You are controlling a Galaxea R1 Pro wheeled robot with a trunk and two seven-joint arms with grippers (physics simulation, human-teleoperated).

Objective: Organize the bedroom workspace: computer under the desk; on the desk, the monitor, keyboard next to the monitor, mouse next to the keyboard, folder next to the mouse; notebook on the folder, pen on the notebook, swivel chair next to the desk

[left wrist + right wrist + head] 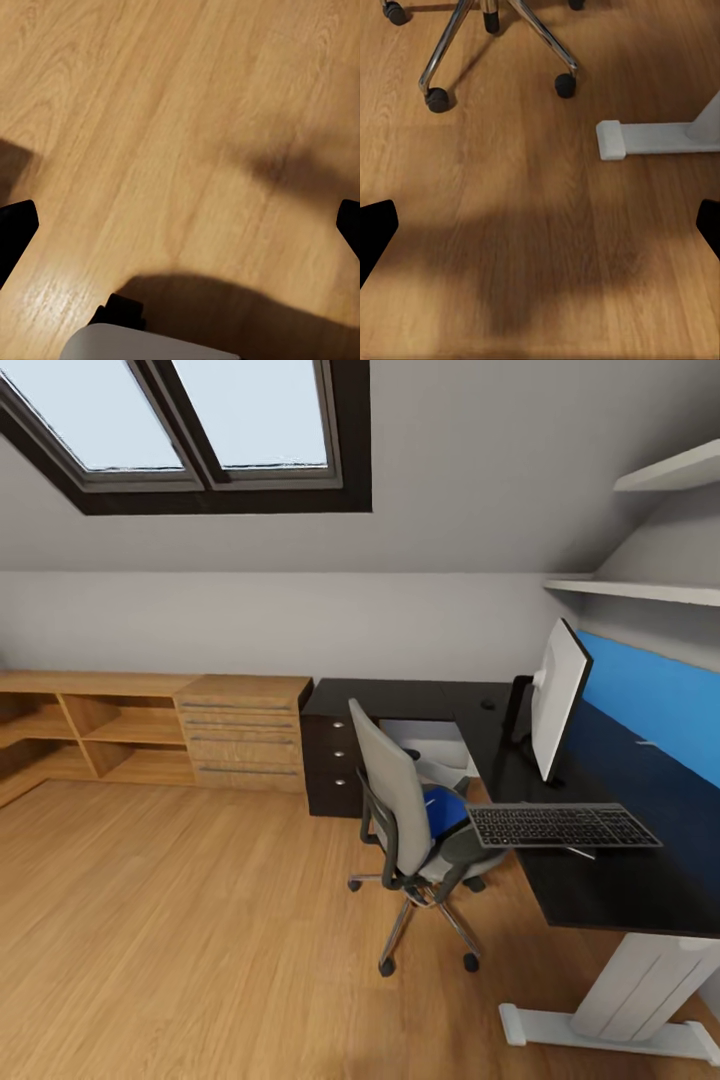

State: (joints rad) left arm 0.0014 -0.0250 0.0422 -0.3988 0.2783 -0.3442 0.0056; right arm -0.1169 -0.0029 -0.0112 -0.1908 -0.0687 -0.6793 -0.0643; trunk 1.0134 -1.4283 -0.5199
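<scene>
Place: attic bedroom with home-office corner | Evidence: sloped ceiling with skylight [190, 430] upper left | desk [600, 880], monitor [557, 700], swivel chair [405, 830] right | wood floor [180, 940]

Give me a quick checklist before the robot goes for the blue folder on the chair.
1. Folder on the swivel chair seat: ok, partly hidden by the backrest.
2. Left end effector free: ok, fingers apart over bare floor.
3. Right end effector free: ok, fingers apart, nothing between them.
4. Keyboard placement: not ok, it overhangs the desk edge above the chair.
5. Monitor on the desk: ok, upright.
6. Notebook and pen on the seat: cannot tell.
</scene>
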